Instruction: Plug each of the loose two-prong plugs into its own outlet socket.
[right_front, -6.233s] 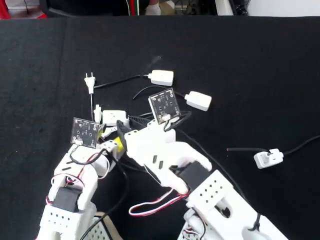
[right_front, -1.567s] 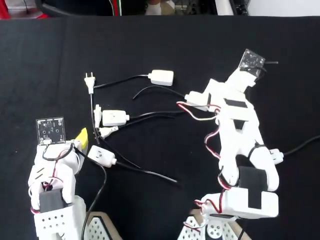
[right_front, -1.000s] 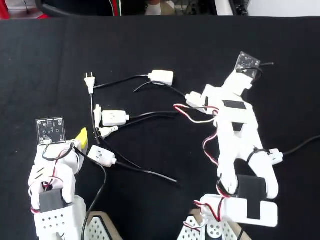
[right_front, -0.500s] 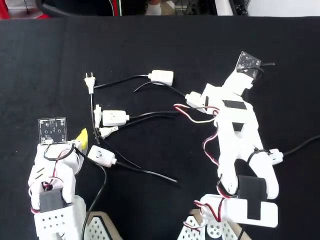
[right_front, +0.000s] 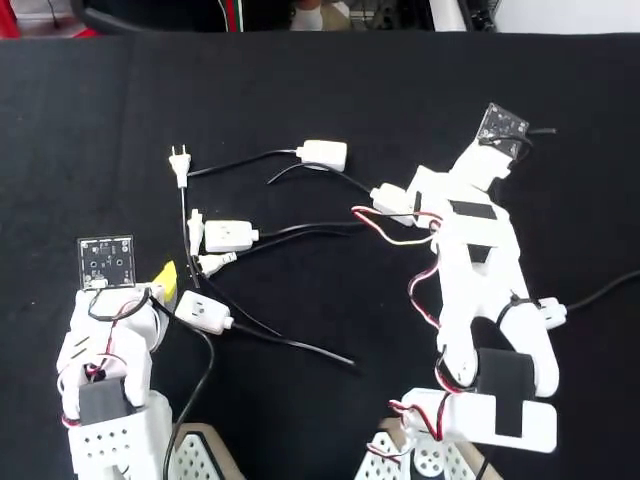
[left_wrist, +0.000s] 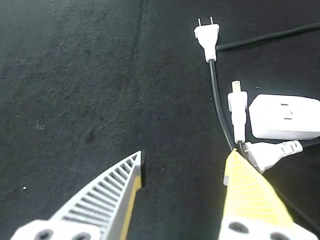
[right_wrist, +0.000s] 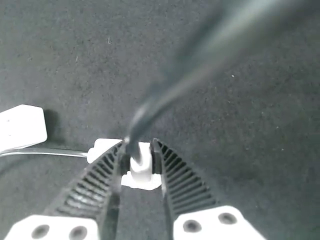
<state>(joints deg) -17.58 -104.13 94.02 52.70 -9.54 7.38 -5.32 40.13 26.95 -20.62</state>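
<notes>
My right gripper (right_wrist: 140, 165) is shut on a small white connector (right_wrist: 140, 169) with a black cord; whether it is a plug or a socket I cannot tell. In the high view that gripper (right_front: 392, 200) sits right of the cable cluster. My left gripper (left_wrist: 185, 157) is open above the cloth, near a loose two-prong plug (left_wrist: 207, 36), a second plug (left_wrist: 237, 107), a third plug (left_wrist: 267, 152) and a white socket block (left_wrist: 285, 117). The high view shows the left gripper (right_front: 160, 280) at lower left, beside another socket block (right_front: 205, 312).
A further socket block (right_front: 322, 155) lies at the back, and its cord runs to the two-prong plug (right_front: 180, 160). A white socket block on a cord lies partly behind the right arm. Black cords cross the middle of the black cloth (right_front: 90, 120).
Six seconds ago both arms were bunched over the central cluster; they have drawn apart. Over the last second the right gripper has barely shifted, and the left has hardly moved.
</notes>
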